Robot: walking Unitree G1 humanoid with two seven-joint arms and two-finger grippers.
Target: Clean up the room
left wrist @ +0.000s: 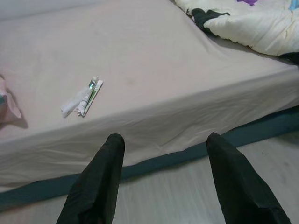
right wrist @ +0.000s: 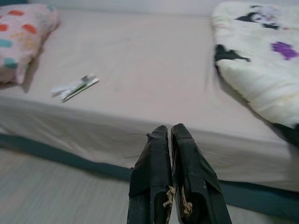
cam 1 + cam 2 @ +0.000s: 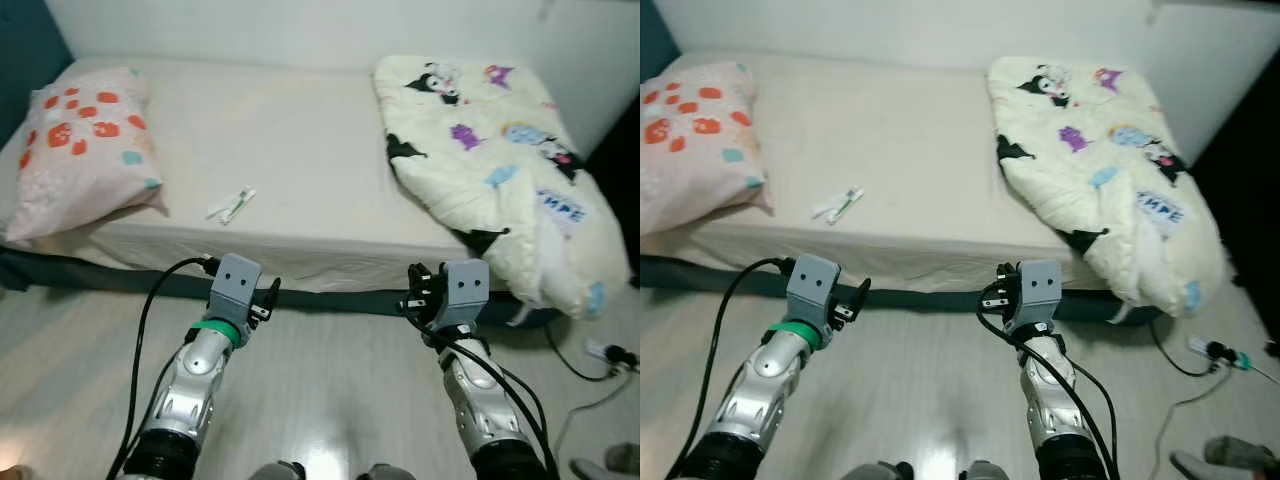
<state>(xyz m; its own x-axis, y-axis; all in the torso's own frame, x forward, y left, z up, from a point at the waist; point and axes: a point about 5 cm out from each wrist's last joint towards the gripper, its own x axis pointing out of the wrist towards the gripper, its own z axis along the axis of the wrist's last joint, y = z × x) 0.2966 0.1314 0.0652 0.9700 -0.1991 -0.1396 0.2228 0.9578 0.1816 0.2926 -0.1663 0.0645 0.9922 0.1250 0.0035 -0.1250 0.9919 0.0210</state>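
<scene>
Well, from where the robot stands at the bed's long front edge, the thing worth picking up is the small crumpled wrapper [image 3: 231,205] on the bare sheet. Starting at the left end of the bed [image 3: 290,150], a pillow [image 3: 85,145] with orange and teal blotches lies against the left edge. Just right of it, close to the front edge and apart from the pillow, lies the wrapper, a white and green scrap whose long axis runs slantwise, its near end toward the pillow side and its far end tipping away to the right.

The left gripper [image 1: 161,179] hangs over the floor just short of the front edge, its two black fingers spread wide with nothing between them. The wrapper sits ahead of it and slightly toward the pillow, so this looks the nearer arm for the reach.

Further right, the right gripper [image 2: 170,177] hovers at the same edge with its fingers pressed together, holding nothing; the wrapper lies well off to its left. At the right end of the bed a cartoon-print quilt [image 3: 495,150] is bunched, spilling over the front corner.
</scene>
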